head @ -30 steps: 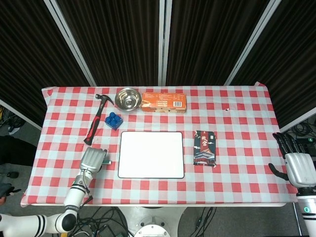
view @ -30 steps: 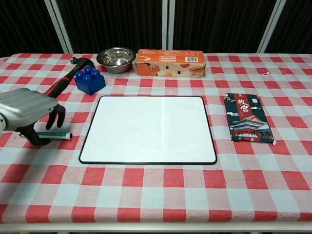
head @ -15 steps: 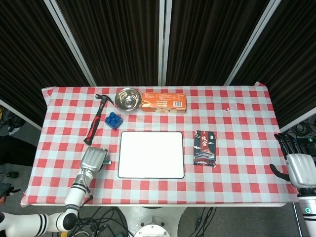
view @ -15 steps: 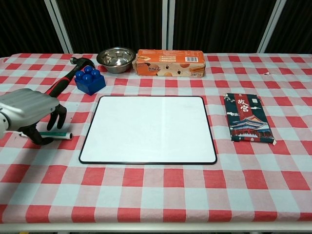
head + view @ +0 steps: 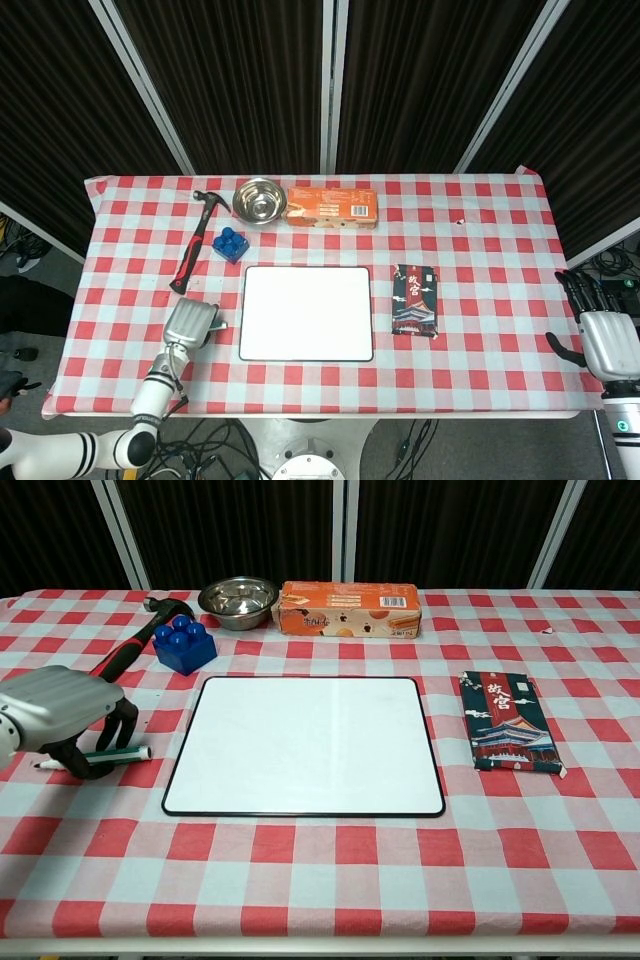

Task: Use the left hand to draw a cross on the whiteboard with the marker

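The whiteboard (image 5: 305, 745) (image 5: 306, 312) lies blank at the table's middle. Left of it, my left hand (image 5: 60, 705) (image 5: 190, 322) is down on the cloth with its fingers curled around the green-and-white marker (image 5: 125, 753). The marker is slightly tilted, its white cap end pointing at the board and its dark tip poking out past the hand on the left. The hand covers the marker's middle. My right hand (image 5: 605, 340) hangs off the table's right edge with fingers spread and nothing in it; only the head view shows it.
Behind the left hand lie a red-and-black hammer (image 5: 130, 650) (image 5: 192, 250) and a blue block (image 5: 183, 645). A steel bowl (image 5: 238, 600) and an orange box (image 5: 347, 608) sit at the back. A dark printed packet (image 5: 508, 721) lies right of the board.
The left hand's fingers have closed around the marker. The marker has tilted and slid a little, its dark tip now showing left of the hand. The right hand is unchanged.
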Available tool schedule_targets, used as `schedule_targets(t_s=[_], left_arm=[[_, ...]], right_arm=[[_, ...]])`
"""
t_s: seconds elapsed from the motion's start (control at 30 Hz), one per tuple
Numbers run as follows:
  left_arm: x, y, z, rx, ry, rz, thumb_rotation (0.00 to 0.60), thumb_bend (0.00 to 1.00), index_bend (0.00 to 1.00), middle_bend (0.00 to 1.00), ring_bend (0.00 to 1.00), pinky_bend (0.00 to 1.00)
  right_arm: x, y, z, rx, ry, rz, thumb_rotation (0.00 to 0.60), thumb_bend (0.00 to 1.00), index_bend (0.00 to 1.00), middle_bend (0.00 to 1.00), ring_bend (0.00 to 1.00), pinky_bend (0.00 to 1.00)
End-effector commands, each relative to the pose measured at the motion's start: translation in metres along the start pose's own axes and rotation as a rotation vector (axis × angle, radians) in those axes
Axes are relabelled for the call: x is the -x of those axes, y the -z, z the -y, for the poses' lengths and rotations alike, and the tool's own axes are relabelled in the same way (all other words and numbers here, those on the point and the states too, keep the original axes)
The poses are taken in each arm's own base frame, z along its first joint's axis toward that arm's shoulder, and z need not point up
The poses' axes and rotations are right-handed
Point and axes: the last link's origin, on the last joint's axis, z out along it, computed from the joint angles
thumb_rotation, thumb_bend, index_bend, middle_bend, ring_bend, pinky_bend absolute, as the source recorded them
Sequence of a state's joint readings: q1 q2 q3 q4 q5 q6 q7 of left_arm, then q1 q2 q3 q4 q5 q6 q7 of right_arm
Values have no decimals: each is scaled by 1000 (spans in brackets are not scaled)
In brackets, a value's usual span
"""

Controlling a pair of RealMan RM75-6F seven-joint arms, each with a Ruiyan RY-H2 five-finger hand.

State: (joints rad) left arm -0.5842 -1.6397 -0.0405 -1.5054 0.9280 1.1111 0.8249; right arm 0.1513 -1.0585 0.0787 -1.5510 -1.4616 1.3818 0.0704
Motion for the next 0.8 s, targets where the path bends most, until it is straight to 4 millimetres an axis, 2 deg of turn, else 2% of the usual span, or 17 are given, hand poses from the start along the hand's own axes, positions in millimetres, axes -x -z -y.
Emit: schedule_targets(t_s=[0.03, 0.23, 0.37, 0.5, 0.63, 0.8], left_arm=[[0, 0, 0, 9, 9, -11, 600, 345, 559, 588, 709, 989], [-11, -1, 7, 38, 38, -59, 600, 397, 606, 635, 724, 989], [-43, 1, 17, 87, 273, -139, 600, 410, 605, 639, 723, 989], [-73, -2, 20, 209, 516, -222, 600, 425, 594, 629, 720, 989], [-88, -16, 11, 339, 637, -251, 600, 428, 560, 613, 708, 989], [-86, -38, -10, 450, 676, -245, 600, 429, 494, 578, 678, 960]], right_arm=[[0, 0, 0, 0, 1, 1, 600, 171, 0, 58, 0, 118], [-1, 0, 2, -1, 1, 0, 600, 171, 0, 58, 0, 118], [-3, 1, 1, 0, 5, -8, 600, 171, 0, 58, 0, 118], [-4, 1, 3, -5, 5, -9, 600, 170, 0, 58, 0, 118], [-5, 1, 4, -13, 7, -8, 600, 170, 0, 58, 0, 118], [-8, 3, 5, -21, 12, -12, 600, 168, 0, 58, 0, 118]])
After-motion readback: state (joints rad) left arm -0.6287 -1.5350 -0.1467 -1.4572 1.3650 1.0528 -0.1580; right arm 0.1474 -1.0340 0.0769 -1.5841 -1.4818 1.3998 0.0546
